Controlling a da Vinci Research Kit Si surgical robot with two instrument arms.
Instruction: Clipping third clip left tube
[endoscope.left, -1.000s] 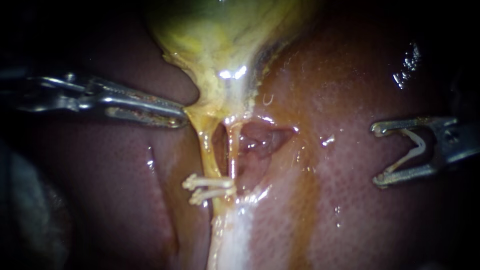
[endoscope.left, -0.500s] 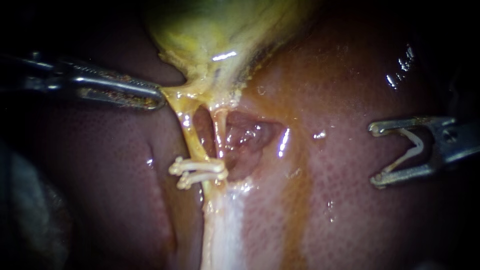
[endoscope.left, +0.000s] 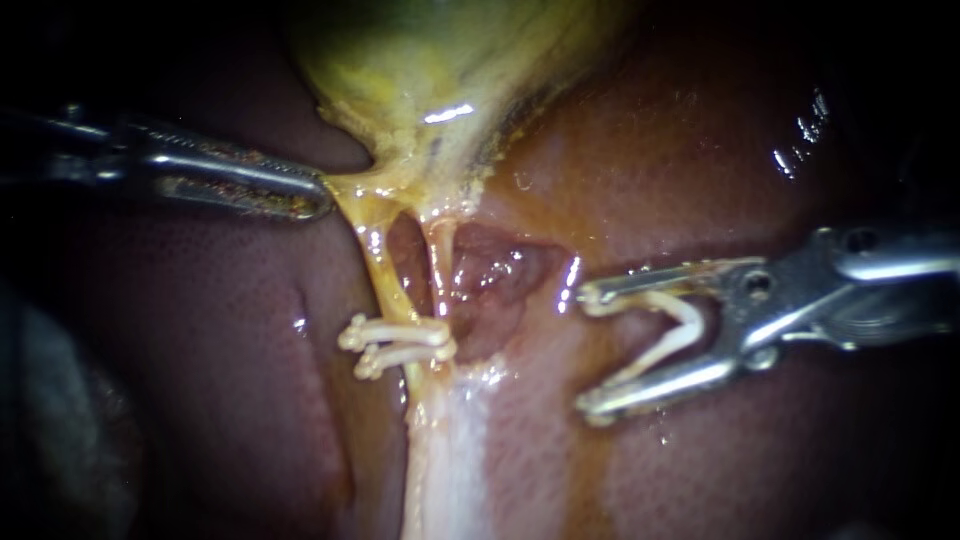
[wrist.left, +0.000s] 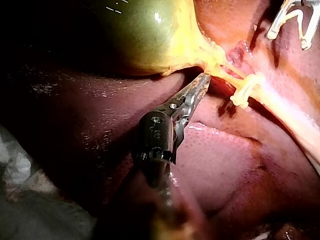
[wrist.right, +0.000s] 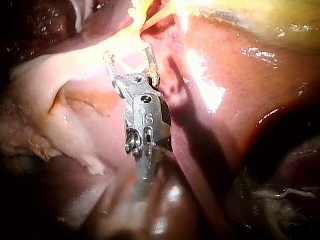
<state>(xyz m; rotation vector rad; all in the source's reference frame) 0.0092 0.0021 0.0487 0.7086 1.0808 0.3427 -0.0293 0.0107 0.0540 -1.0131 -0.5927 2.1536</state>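
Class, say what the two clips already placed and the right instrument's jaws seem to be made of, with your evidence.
Clips: probably plastic; off-white, matt, rounded ends. Right instrument: jaws look like bare metal, silver-grey with bright glints. They hold a loaded clip of the same off-white look.

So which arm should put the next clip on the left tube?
Right. The right instrument carries an open clip facing the left tube; the left instrument is holding the gallbladder by its neck.

probably a surgical lab bench: wet liver (endoscope.left: 760, 140) and gallbladder (endoscope.left: 430, 60) under close light.
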